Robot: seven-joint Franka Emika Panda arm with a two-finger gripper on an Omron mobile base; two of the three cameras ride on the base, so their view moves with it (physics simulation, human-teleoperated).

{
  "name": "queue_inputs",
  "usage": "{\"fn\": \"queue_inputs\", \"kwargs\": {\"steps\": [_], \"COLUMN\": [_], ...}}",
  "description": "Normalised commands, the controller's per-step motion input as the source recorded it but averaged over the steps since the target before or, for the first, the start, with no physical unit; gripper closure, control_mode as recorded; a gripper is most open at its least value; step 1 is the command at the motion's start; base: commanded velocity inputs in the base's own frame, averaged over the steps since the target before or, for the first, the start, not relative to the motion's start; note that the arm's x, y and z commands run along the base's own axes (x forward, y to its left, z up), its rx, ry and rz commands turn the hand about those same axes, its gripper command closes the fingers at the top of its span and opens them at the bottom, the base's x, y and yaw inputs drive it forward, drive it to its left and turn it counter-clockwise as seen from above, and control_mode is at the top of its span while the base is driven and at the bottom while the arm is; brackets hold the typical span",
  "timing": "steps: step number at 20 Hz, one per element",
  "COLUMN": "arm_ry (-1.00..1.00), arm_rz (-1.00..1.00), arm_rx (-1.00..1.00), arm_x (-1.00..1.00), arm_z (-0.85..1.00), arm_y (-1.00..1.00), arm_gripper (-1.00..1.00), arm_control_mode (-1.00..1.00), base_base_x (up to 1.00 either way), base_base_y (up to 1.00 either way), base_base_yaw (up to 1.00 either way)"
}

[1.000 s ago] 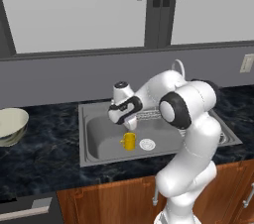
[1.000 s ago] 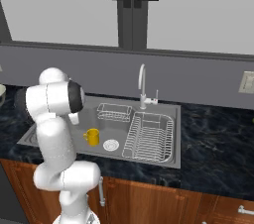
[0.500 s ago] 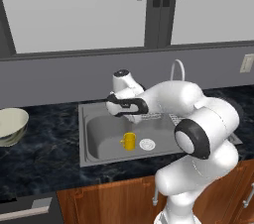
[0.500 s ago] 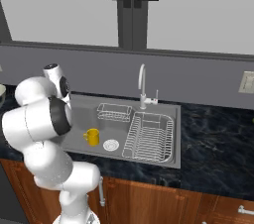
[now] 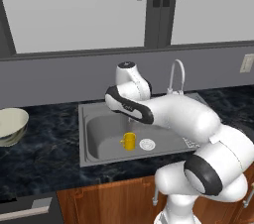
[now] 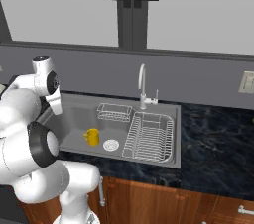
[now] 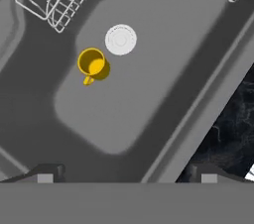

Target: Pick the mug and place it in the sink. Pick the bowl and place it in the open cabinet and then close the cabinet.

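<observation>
My gripper (image 7: 124,178) has swung up and left, away from the basin, jaws wide apart, nothing held. The mug (image 5: 128,141) stands upright in the sink (image 5: 99,134), just beside the drain (image 7: 121,39). First part looks done. The bowl (image 5: 10,125) waits on the counter (image 5: 44,153), far left; cabinet next.

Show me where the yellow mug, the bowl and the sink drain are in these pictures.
mug (image 7: 92,63): hand view, on its inner wall.
bowl (image 5: 10,125): left base view, on its pale inside, on the counter.
drain (image 7: 121,39): hand view, on the round disc's middle.
</observation>
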Motion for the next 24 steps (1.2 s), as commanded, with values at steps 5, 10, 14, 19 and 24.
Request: {"fn": "queue_inputs", "kwargs": {"steps": [5,10,14,19,24], "arm_ry": [-0.02,0.0,0.0,-0.01,-0.05], "arm_rz": [0.24,0.2,0.11,0.11,0.07], "arm_rx": [-0.08,0.0,0.0,0.0,0.01], "arm_x": [-0.14,-0.05,-0.01,-0.01,-0.01], "arm_z": [0.26,0.06,0.0,0.0,0.0], "arm_y": [0.41,0.52,0.62,0.53,0.52], "arm_gripper": [-1.0,-1.0,-1.0,-1.0,-1.0], "arm_control_mode": [-1.0,-1.0,-1.0,-1.0,-1.0], "base_base_x": [0.0,0.0,0.0,0.0,0.0], "base_base_y": [0.0,0.0,0.0,0.0,0.0], "base_base_yaw": [0.0,0.0,0.0,0.0,0.0]}}
